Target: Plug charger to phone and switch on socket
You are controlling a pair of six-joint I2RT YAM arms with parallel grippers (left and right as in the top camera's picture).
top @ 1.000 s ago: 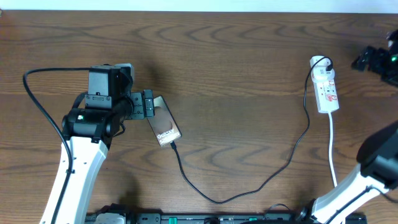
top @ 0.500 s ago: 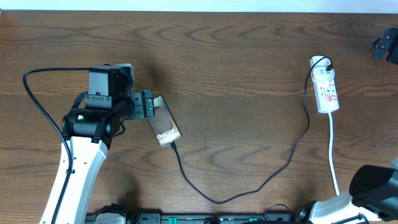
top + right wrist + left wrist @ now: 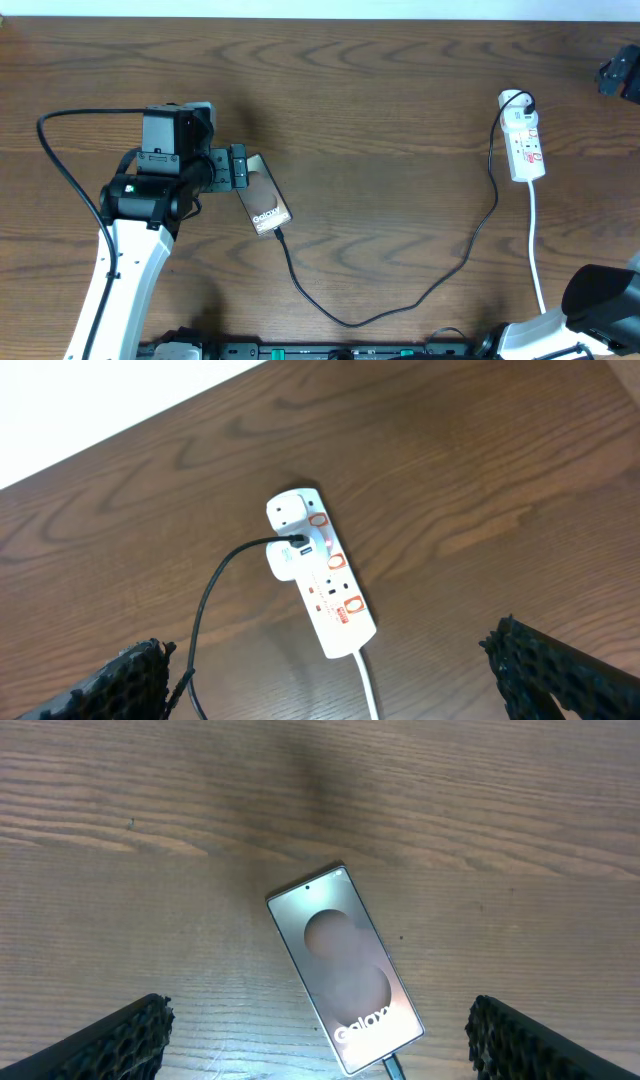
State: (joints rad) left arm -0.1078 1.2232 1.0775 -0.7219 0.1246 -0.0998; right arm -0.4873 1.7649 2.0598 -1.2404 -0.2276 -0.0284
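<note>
The charger (image 3: 400, 300) looks seated in the phone (image 3: 266, 206), so your left gripper (image 3: 240, 167) hangs wide while your right gripper (image 3: 345, 680), also wide, overlooks the socket (image 3: 322, 578) for its switch.

L of centre on table (image 3: 380, 80): phone (image 3: 264, 200), flat, tilted, lettered end twd near edge. Touching that end: charger (image 3: 400, 305) tip; from there sagging twd near edge, then up R to far part of socket (image 3: 524, 145). Far R on table: socket, lengthwise front-to-back, w/ cord (image 3: 535, 250) off near end twd near edge. Above phone's far end: left gripper (image 3: 238, 167). Phone & socket well apart
</note>
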